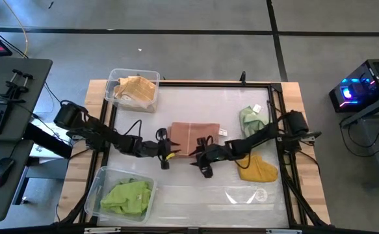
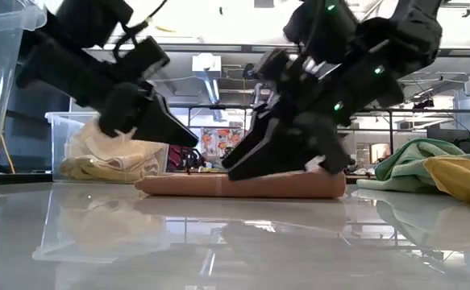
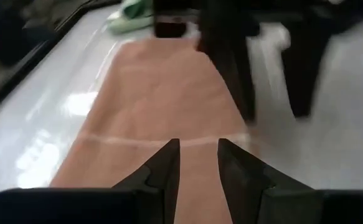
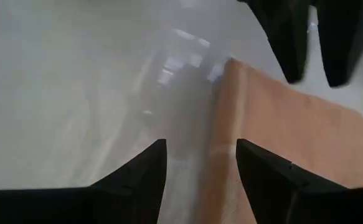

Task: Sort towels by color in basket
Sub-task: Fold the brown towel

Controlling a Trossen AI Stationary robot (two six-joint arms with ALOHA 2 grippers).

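A dusty pink-brown towel (image 1: 192,138) lies folded flat in the middle of the table. My left gripper (image 3: 198,163) hovers open with a narrow gap over the towel's left end (image 3: 162,106), its tips (image 2: 188,137) above the cloth. My right gripper (image 4: 201,163) is open wide and low at the towel's near edge (image 4: 221,124), one finger over cloth and one over bare table. A sage green towel (image 1: 253,119) and a mustard yellow towel (image 1: 257,169) lie at the right. My right gripper slants down from the table's right, its fingertips (image 2: 236,167) right at the top of the pink-brown towel's near edge. Whether they touch the cloth I cannot tell. My left gripper touches nothing.
A clear bin (image 1: 151,77) at the far left holds a tan and yellow towel (image 1: 137,90). Another clear bin (image 1: 97,188) at the near left holds a lime green towel (image 1: 127,195). A black frame (image 1: 277,97) borders the white work surface.
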